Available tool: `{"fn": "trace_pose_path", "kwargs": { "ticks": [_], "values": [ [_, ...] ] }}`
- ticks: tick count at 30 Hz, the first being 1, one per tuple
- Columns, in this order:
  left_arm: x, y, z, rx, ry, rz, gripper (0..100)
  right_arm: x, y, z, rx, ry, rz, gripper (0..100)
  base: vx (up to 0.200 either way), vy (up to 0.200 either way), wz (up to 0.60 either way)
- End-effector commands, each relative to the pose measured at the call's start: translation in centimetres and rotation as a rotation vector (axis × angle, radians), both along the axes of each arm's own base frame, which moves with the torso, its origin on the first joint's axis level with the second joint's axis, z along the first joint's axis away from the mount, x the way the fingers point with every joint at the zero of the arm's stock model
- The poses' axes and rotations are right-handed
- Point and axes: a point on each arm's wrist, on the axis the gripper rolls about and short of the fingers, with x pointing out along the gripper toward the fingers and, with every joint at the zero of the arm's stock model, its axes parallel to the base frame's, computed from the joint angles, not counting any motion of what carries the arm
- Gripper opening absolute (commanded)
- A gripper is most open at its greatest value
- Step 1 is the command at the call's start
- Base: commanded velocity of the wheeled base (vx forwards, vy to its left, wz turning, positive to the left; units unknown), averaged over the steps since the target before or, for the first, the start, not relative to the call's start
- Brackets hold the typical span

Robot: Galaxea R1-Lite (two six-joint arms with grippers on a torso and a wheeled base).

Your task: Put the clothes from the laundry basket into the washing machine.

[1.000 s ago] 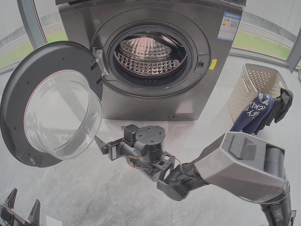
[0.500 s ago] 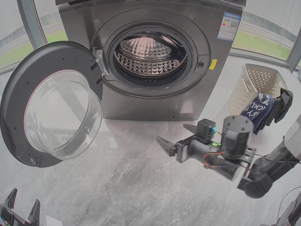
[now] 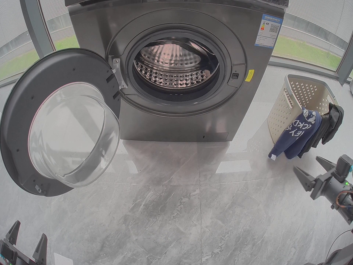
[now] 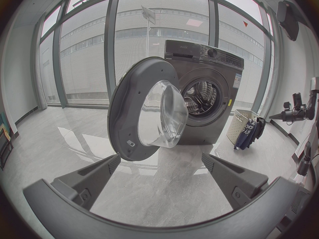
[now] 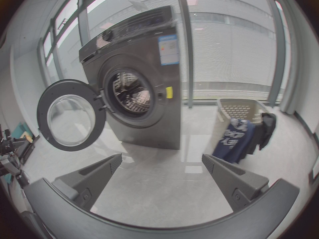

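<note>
The washing machine (image 3: 173, 122) has its door (image 3: 59, 122) swung wide, leaving the drum (image 3: 173, 65) free for loading. The laundry basket (image 3: 294, 92) stands on the floor to its right. A navy shirt (image 3: 298, 133) and a dark garment (image 3: 332, 122) are draped over the rim, which should make them easy to pinch. Your right gripper (image 3: 307, 164) hovers near them, angled downward, jaws released and empty. The left gripper (image 4: 160, 156) sits low, jaws released too.

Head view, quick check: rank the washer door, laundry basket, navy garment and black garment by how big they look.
1. washer door, clearly largest, though it swings out nearer the camera
2. laundry basket
3. navy garment
4. black garment, smallest
</note>
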Motion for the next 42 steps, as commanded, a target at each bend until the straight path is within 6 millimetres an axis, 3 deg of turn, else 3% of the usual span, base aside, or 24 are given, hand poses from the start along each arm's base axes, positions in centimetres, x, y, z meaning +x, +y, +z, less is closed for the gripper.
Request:
{"fn": "trace_pose_path", "kwargs": {
  "ticks": [1, 5, 14, 19, 24, 37, 42],
  "values": [
    [0.0, 0.0, -0.5, 0.000, -0.002, 0.000, 100, -8.1, -3.9, -1.1, -0.003, -0.083, -0.185, 100, 0.000, 0.000, 0.00],
    [0.0, 0.0, -0.5, 0.000, -0.002, 0.000, 100, -11.6, -4.5, -3.1, -0.008, -0.061, -0.195, 100, 0.000, 0.000, 0.00],
    [0.0, 0.0, -0.5, 0.000, -0.002, 0.000, 100, -13.3, -4.7, -4.0, -0.010, -0.114, -0.271, 100, 0.000, 0.000, 0.00],
    [0.0, 0.0, -0.5, 0.000, -0.002, 0.000, 100, -15.4, -4.8, -6.6, -0.007, -0.094, -0.260, 100, 0.000, 0.000, 0.00],
    [0.0, 0.0, -0.5, 0.000, -0.002, 0.000, 100, -15.8, -4.6, -6.7, -0.018, -0.153, -0.286, 100, 0.000, 0.000, 0.00],
    [0.0, 0.0, -0.5, 0.001, -0.002, 0.000, 100, -15.8, -4.5, -7.3, -0.010, -0.093, -0.249, 100, 0.000, 0.000, 0.00],
    [0.0, 0.0, -0.5, 0.001, -0.002, 0.000, 100, -15.8, -4.5, -7.3, -0.014, -0.093, -0.246, 100, 0.000, -0.200, 0.00]
  ]
}}
